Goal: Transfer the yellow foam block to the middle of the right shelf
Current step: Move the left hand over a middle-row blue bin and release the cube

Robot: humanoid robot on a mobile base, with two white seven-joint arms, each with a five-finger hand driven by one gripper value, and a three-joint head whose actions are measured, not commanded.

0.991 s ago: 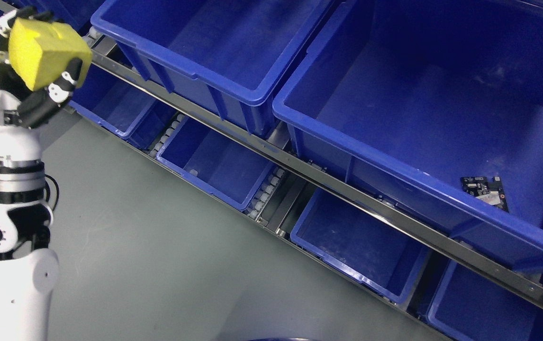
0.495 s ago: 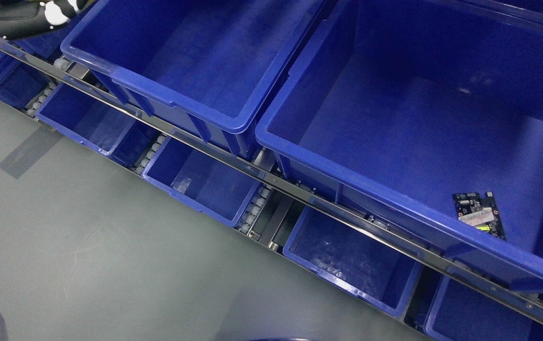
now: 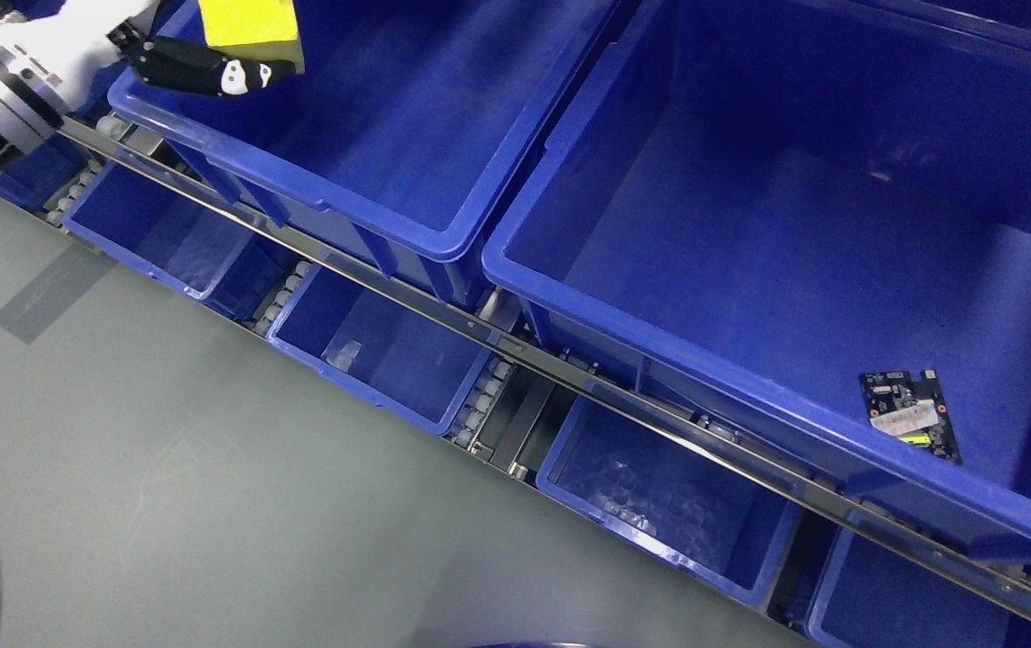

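The yellow foam block (image 3: 250,25) shows at the top left, cut off by the picture's upper edge. My left hand (image 3: 201,63) holds it, black fingers (image 3: 196,70) curled under the block. Hand and block hover over the near left corner of a large blue bin (image 3: 345,211) on the middle shelf level. The white left forearm (image 3: 7,72) comes up from the lower left. To the right stands a second, larger blue bin (image 3: 749,378). My right arm is out of view.
A small circuit board (image 3: 911,416) lies in the larger bin's near right corner. A metal shelf rail (image 3: 497,342) runs diagonally below the bins. Several smaller blue bins (image 3: 389,351) sit on the lower level. Grey floor (image 3: 210,504) fills the lower left.
The camera has shifted between frames. My left hand has carried the yellow block from beside the shelf up and right, over the left large bin's corner.
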